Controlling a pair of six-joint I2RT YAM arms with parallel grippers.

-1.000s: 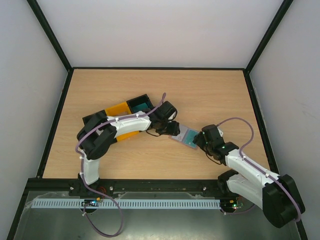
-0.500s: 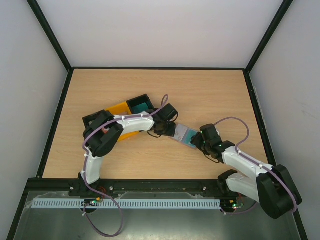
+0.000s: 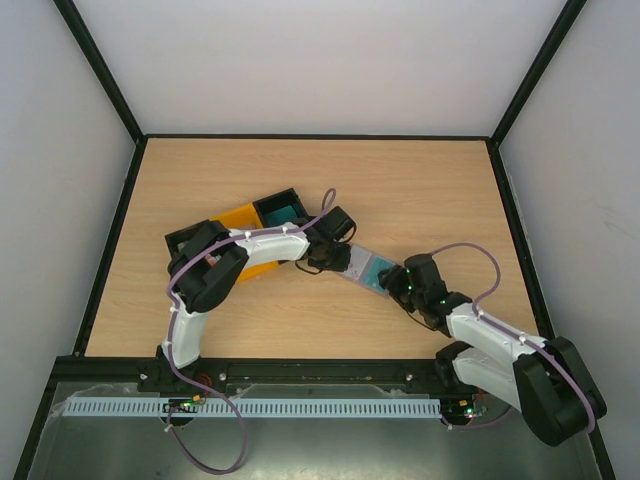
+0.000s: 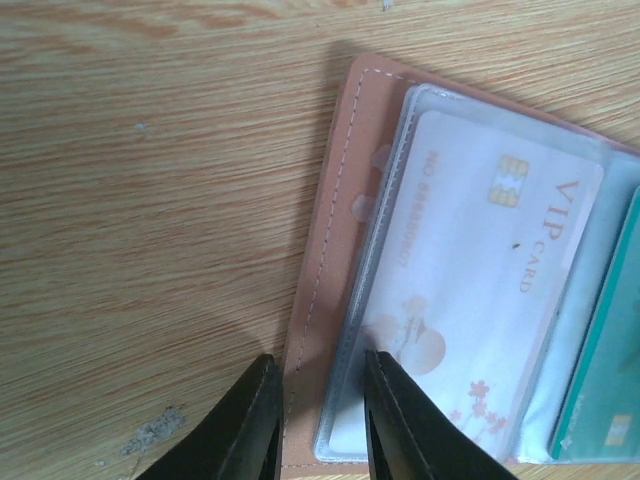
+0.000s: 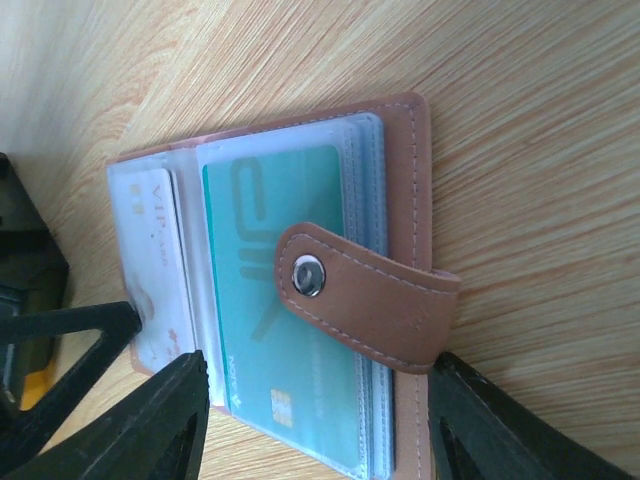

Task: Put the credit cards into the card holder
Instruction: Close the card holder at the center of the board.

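On the pale wood-grain tabletop [image 3: 400, 190] both arms have shifted within the last second. The left arm has sunk lower and the right arm has swung in, while the card holder [image 3: 368, 270] has kept its place, lying open between them. That looks like steadying it for loading.

The left gripper [image 4: 318, 360] has its jaws drawn narrow astride the stitched brown cover edge; whether they pinch it cannot be told. The right gripper [image 5: 318, 365] stands with its jaws wide and empty, either side of the holder.

Clear glossy sleeves [image 4: 385, 250] hold a pale VIP card [image 4: 480, 290] and a teal card [image 5: 270, 300]. A rounded strap [image 5: 380, 310] carries a metal snap [image 5: 308, 276].
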